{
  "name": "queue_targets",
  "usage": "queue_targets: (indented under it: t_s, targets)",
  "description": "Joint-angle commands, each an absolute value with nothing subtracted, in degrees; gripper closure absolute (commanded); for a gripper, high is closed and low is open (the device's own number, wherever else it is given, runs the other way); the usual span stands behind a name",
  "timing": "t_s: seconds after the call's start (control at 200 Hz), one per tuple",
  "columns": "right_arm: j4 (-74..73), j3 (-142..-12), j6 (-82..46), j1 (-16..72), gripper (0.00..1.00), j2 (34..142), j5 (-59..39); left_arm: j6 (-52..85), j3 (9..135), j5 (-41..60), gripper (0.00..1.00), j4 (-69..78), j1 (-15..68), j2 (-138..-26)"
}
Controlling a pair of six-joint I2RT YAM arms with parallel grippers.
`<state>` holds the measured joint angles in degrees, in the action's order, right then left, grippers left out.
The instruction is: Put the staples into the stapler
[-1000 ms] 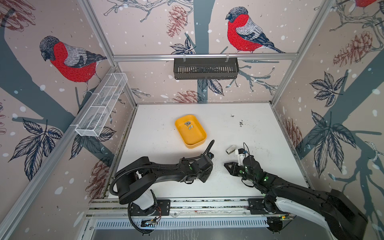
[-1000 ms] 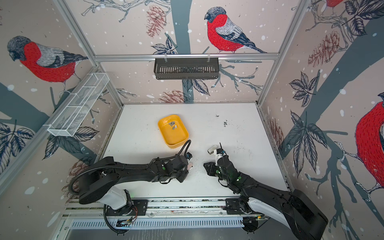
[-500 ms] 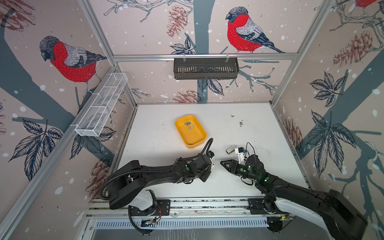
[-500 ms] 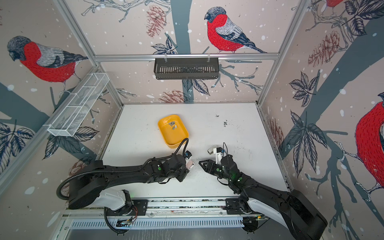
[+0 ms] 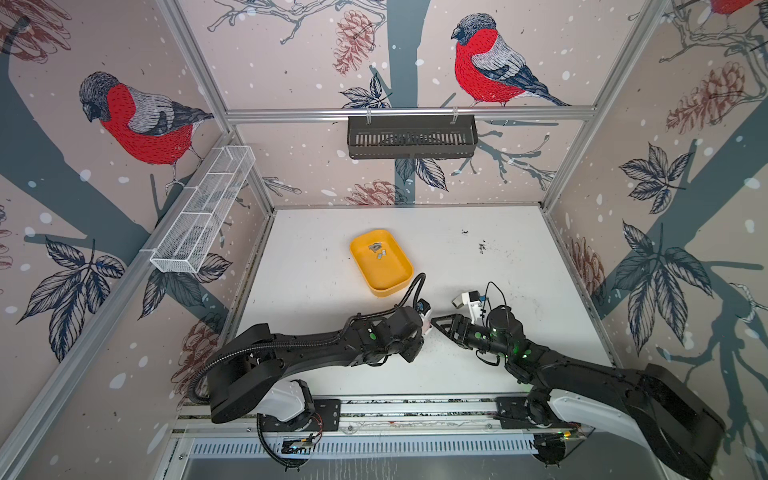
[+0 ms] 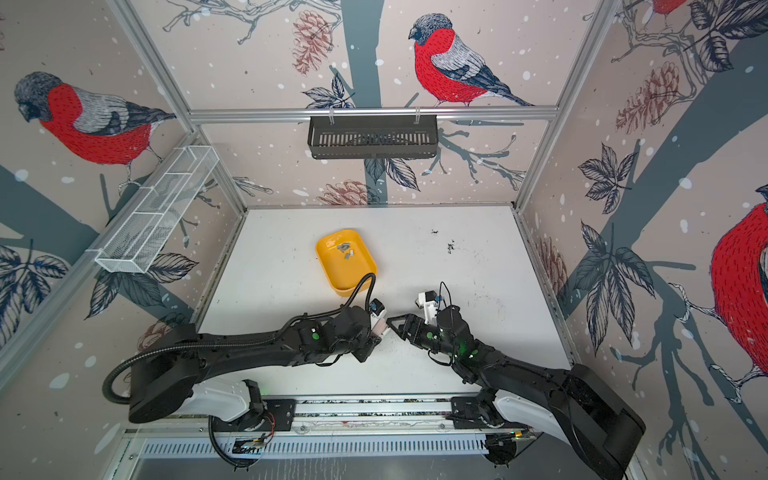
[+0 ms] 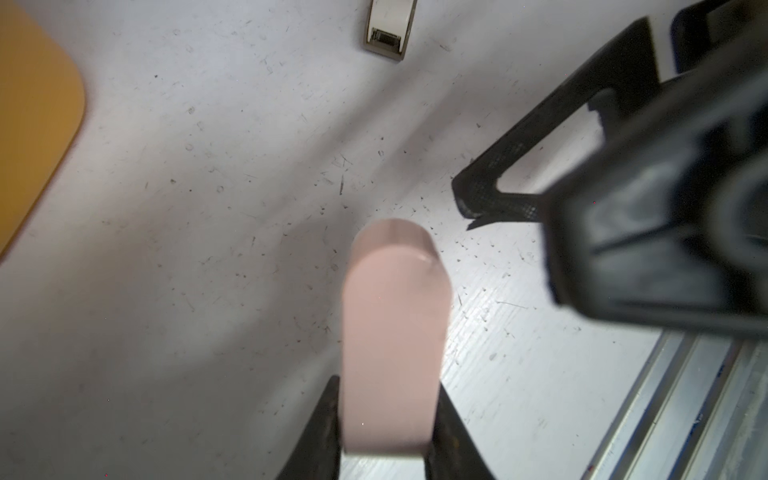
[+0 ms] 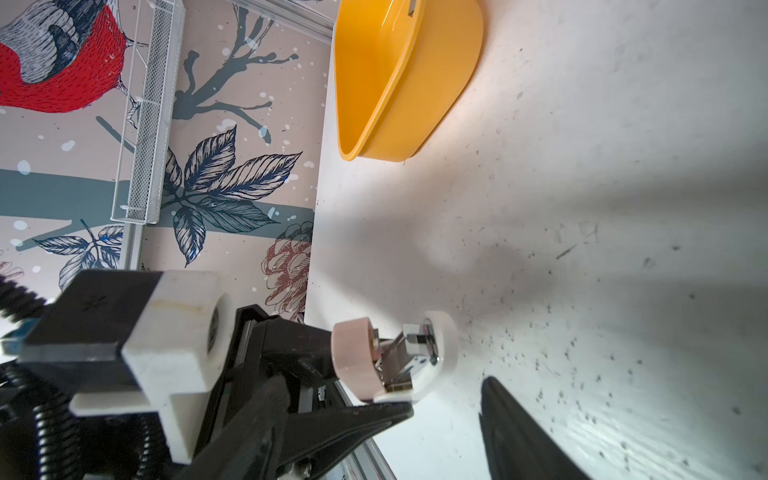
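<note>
White table [image 5: 316, 291]: left fingers [image 7: 326, 432] clamp pink stapler [image 7: 392, 332], staples [image 5: 377, 249] in yellow tray [image 5: 390, 291]

Wallpaper of red-breasted bullfinches [image 5: 137, 120], pine cones and dark branches covers three walls around a scuffed white surface [image 5: 316, 299], aluminium bars [image 5: 291, 112] frame the corners, a white wire basket [image 5: 203, 212] hangs on the left wall, and a black slotted basket [image 5: 411, 137] hangs from the back bar.
</note>
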<state>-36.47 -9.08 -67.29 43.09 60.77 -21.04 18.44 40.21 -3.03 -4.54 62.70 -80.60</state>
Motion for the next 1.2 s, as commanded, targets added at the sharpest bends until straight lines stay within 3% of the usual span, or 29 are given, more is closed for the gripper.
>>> queue_targets:
  t_s: [0.0, 0.44, 0.951, 1.196]
  targets:
    - [-39.56, -9.78, -67.13, 43.74, 0.25, 62.15, -20.14, 18.07, 40.02, -2.64, 0.76, -3.42, 62.71, -79.85]
    - [-44.40, -10.46, -67.54, 44.38, 0.29, 67.96, -19.95, 17.75, 39.75, -2.02, 0.78, -3.03, 62.83, -79.71]
    - [-47.77, -10.63, -68.82, 44.64, 0.51, 71.54, -20.10, 18.04, 39.90, -2.01, 0.78, -2.72, 62.93, -79.45]
    - [-46.89, -10.81, -68.52, 44.65, 0.56, 71.54, -19.78, 17.93, 39.90, -2.11, 0.79, -2.72, 62.93, -79.70]
